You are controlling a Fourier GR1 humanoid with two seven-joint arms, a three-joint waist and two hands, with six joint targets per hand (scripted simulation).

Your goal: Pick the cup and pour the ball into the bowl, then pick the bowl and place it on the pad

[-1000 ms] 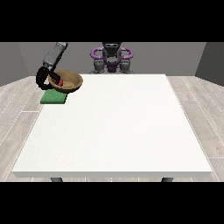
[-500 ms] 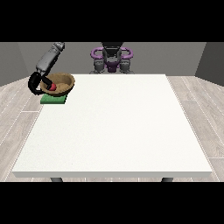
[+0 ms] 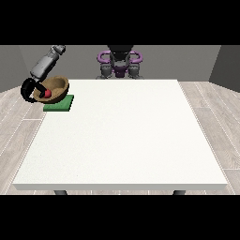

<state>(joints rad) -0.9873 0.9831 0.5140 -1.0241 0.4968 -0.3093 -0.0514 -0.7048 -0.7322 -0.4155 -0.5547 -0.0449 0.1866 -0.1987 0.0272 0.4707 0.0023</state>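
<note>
A brown bowl (image 3: 55, 87) with a red ball (image 3: 47, 93) inside is held tilted above the table's far left corner. The black hand at the view's left (image 3: 28, 89) is curled round the bowl's left rim, with its grey forearm rising behind. A green pad (image 3: 59, 104) lies flat on the table just below and to the right of the bowl. The bowl overlaps only the pad's upper left part and reaches past the table's left edge. No cup shows in this view, and no hand shows at the view's right.
The large white table (image 3: 122, 136) fills the middle of the view. The robot's torso with purple shoulders (image 3: 119, 61) stands behind the far edge. Wooden floor lies on both sides.
The hand at the view's left has carried the bowl with the ball leftwards, from over the pad towards the table's left edge. The pad has not moved.
</note>
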